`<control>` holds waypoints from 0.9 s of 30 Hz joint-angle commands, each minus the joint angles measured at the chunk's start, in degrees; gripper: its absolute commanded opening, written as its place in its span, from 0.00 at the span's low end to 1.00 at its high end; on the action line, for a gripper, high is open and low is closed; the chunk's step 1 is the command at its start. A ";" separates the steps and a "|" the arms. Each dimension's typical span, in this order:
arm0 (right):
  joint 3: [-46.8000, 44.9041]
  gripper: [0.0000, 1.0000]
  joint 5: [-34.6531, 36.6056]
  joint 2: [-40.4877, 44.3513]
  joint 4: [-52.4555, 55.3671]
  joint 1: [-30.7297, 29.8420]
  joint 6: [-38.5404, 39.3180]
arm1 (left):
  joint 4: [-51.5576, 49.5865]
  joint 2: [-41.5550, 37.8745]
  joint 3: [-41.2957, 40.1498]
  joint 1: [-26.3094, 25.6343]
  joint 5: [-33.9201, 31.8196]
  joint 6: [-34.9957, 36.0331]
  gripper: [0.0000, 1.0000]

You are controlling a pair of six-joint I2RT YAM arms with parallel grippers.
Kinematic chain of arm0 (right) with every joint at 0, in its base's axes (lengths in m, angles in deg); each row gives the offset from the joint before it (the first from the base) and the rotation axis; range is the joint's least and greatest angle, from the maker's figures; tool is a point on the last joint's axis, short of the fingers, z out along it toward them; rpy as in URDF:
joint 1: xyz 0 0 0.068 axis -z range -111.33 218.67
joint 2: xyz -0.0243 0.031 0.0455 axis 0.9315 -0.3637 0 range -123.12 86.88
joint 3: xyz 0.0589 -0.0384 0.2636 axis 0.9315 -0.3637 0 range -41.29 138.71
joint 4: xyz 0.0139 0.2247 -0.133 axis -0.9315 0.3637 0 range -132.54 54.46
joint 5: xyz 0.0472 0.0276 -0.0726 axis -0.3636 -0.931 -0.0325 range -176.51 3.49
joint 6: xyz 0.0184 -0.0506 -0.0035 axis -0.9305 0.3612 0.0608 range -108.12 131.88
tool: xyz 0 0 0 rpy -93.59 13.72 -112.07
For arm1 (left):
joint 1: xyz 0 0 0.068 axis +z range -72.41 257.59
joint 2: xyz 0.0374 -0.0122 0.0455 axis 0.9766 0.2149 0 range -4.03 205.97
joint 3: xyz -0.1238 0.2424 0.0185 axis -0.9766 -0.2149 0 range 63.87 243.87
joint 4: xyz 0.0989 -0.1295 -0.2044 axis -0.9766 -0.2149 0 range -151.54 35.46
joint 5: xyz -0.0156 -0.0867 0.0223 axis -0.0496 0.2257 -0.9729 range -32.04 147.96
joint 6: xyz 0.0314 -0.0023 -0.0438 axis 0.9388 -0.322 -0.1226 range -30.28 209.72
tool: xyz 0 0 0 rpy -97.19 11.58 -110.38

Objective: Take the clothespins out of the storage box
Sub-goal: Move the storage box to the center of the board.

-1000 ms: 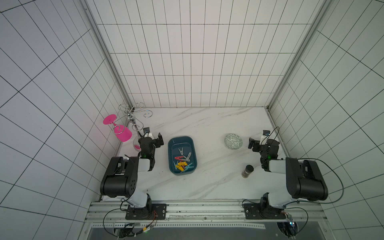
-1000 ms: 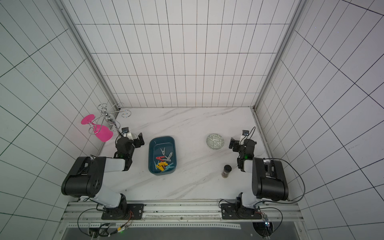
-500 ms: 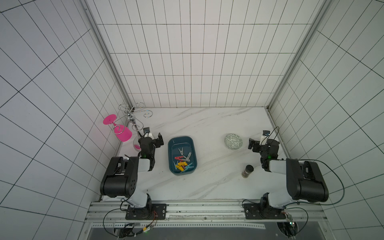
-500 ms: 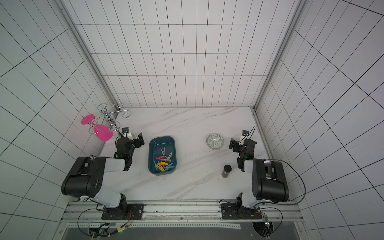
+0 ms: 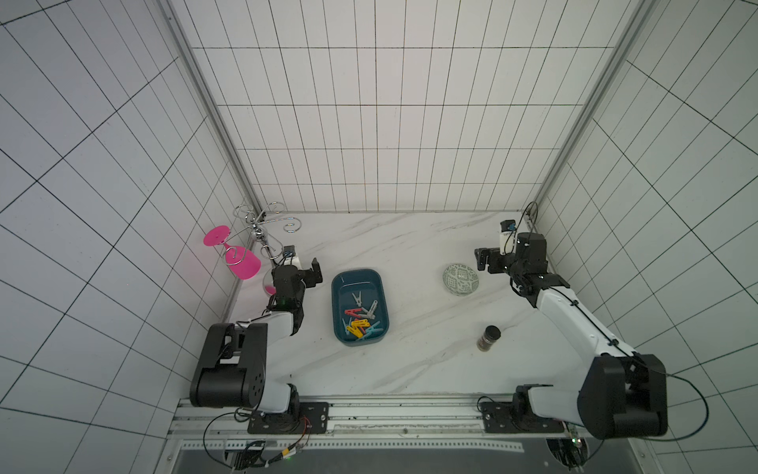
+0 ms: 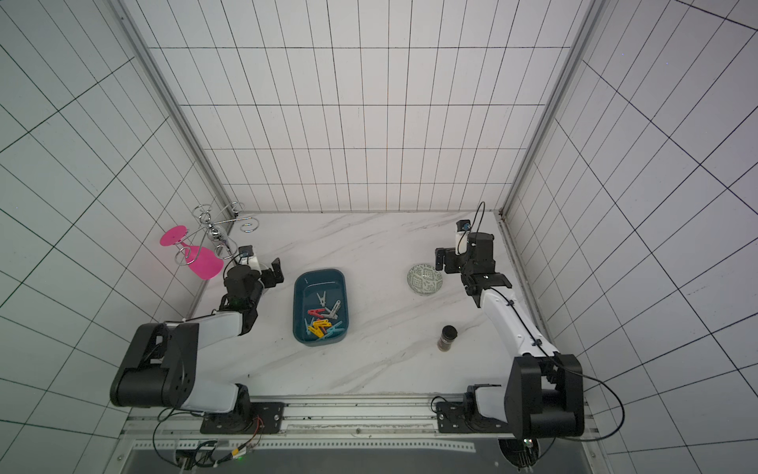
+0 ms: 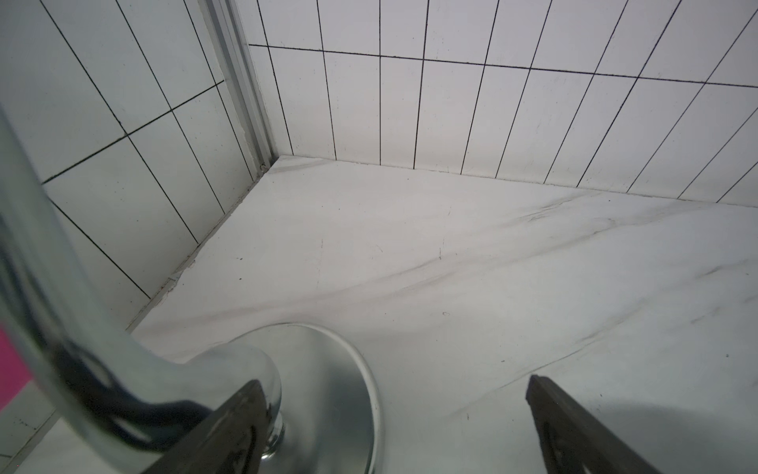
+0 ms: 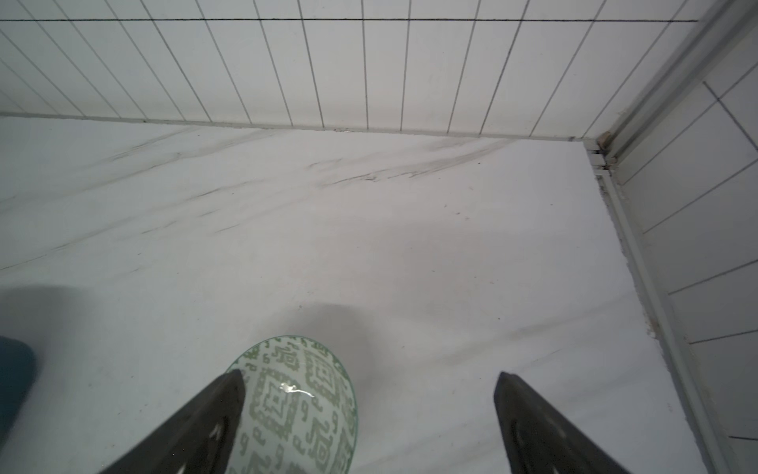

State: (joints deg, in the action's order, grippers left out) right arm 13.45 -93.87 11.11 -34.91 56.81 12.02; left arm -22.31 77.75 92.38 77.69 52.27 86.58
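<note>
With no clothespin moved this past second, the small grey, red, yellow and blue plastic clothespins [image 5: 361, 319] lie in the dark teal plastic storage box [image 5: 356, 281], and farther back the left gripper [image 7: 393, 383] and right gripper [image 8: 369, 375] stay wide and empty, so removal looks unstarted.

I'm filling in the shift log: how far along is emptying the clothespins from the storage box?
Done: nothing that shows; no peg lies on the table. In hand: nothing; the left gripper and the right gripper are both open and empty, off to either side of the storage box. Left: all the clothespins, grey, red, yellow and blue, lie inside it.
</note>
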 commanded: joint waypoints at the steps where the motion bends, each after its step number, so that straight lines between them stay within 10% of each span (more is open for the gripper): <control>1: 5.57 0.99 -0.29 -3.68 13.99 -6.63 -3.61 | -8.24 -3.91 1.72 0.06 2.77 2.97 0.99; 13: 19.48 0.99 -4.76 -21.55 19.68 -27.70 -8.30 | -21.94 -16.45 1.84 0.05 9.17 7.15 0.99; 27: 37.64 0.99 -4.12 -39.50 27.78 -36.10 -7.59 | -23.45 -19.03 0.22 -2.23 6.57 9.74 0.98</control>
State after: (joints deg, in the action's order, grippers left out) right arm 48.32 -99.07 -26.88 -10.29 21.64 4.96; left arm -45.35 59.37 92.99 76.12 60.46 95.80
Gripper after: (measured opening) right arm 0.985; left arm 0.983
